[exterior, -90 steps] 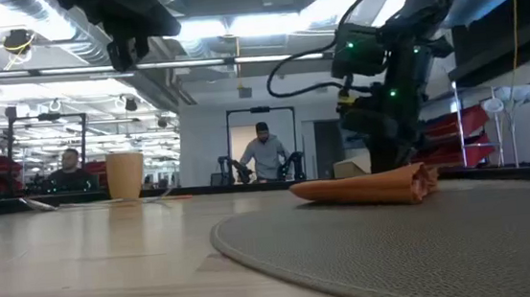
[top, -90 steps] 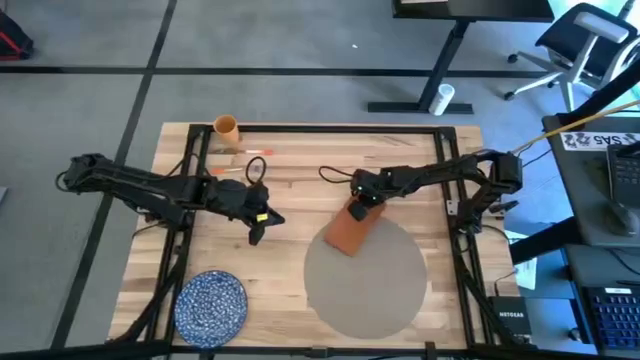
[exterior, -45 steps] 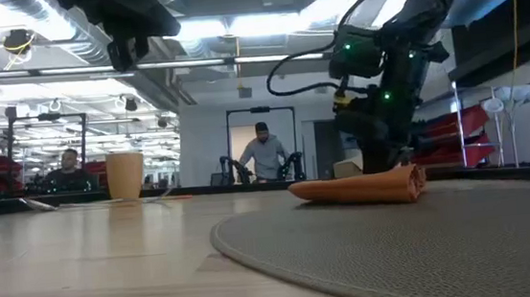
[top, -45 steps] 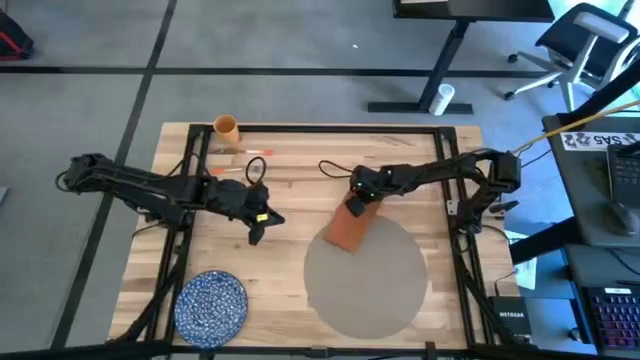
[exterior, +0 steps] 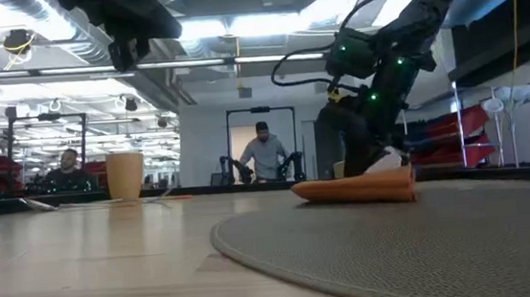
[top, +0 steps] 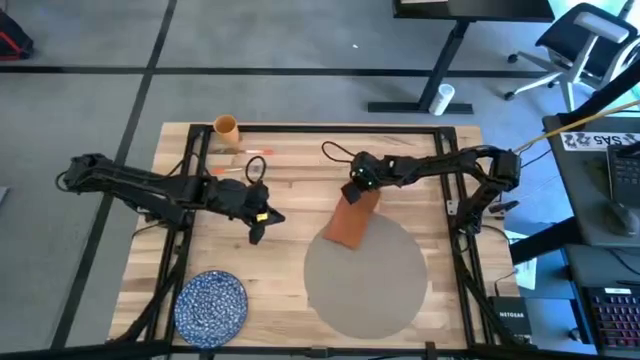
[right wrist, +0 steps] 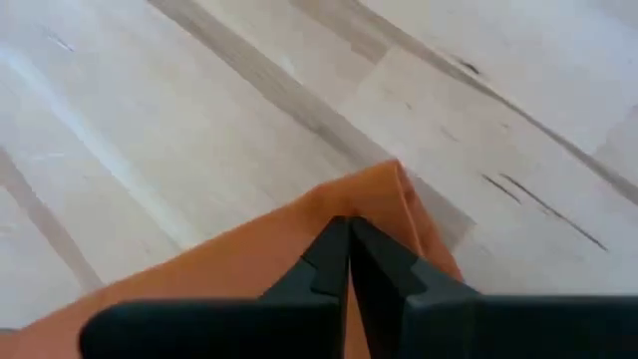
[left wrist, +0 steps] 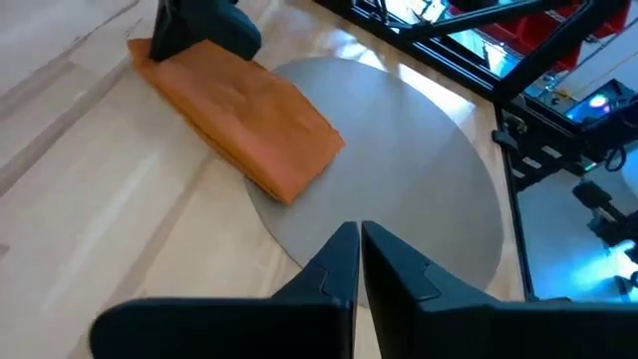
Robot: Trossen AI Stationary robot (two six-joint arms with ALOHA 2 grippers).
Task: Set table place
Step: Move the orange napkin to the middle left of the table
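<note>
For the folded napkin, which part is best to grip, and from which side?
Probably the far short end of the napkin, from above: it lies flat, that end on bare table, the near end over the placemat. The right end effector already sits shut at that end.

**Words You Can Read**

Only the high view has words in it, and they are all off to the right of the tabletop (top: 290, 170). A small black box (top: 512, 318) near the bottom right has white letters that seem to say "NETGEAR". A white sign (top: 600, 138) by the right edge has dark letters that look like "SAS", but they are tilted and partly cut off. The other views show no words or numbers.
</note>
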